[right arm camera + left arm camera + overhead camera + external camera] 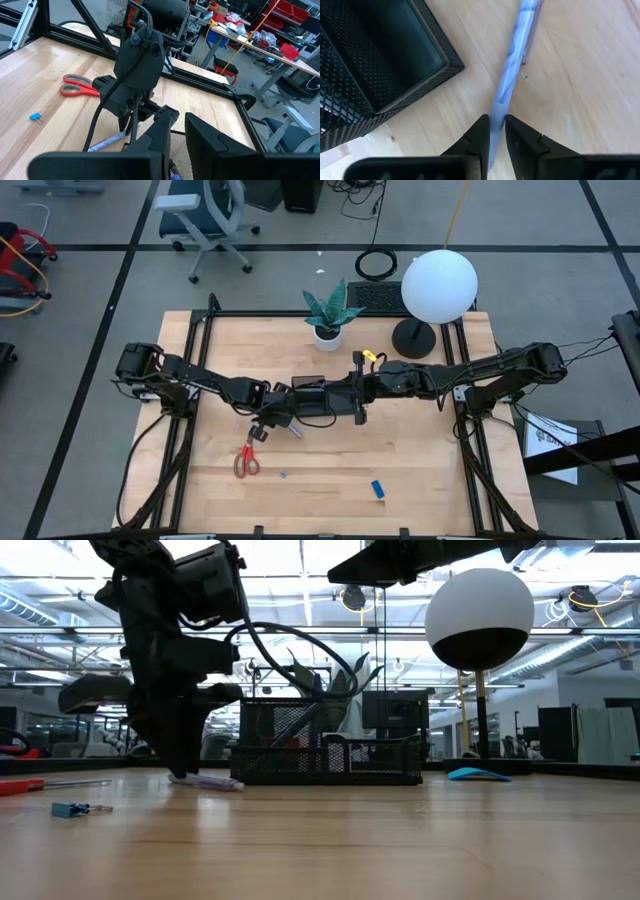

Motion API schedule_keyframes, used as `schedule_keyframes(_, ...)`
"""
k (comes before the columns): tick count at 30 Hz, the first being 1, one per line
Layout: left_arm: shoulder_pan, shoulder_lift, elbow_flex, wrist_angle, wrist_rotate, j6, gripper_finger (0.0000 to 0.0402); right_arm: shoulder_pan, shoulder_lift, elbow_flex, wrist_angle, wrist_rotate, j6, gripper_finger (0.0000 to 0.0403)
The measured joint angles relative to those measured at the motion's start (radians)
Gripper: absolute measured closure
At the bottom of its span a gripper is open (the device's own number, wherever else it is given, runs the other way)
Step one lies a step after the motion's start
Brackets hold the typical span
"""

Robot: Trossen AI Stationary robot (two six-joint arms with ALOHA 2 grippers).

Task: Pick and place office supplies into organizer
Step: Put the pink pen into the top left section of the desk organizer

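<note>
The left gripper (496,131) is down at the tabletop (420,470) near its middle, just beside a corner of the black mesh organizer (385,70), its fingers (479,135) still slightly open around the end of a pale purple pen (512,60). The rest of the pen lies on the wood, running away from the fingers; in the low view it rests flat on the surface (205,781) at the foot of the organizer (330,755).

The right gripper (177,132) hangs above the organizer at the middle of the tabletop, fingers close together with a narrow gap and nothing between them.

The red-handled scissors (246,461) lie toward the near edge on the left half, apart from the organizer. A small blue clip (35,117) sits near them, and a small blue block (378,489) lies close to the near edge, right of centre. A potted green plant (329,313) and a lamp with a white globe (439,285) stand along the far edge
</note>
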Motion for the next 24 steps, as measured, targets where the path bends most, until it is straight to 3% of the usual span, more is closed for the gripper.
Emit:
schedule_keyframes(12,-0.076,0.006,-0.001,-0.011,-0.004,0.004,0.0316,0.0,0.0,0.0,0.0,0.0,0.0,0.0355)
schedule_keyframes(24,-0.082,0.006,-0.001,-0.019,0.007,0.007,0.0316,0.0,0.0,0.0,0.0,0.0,0.003,0.0355)
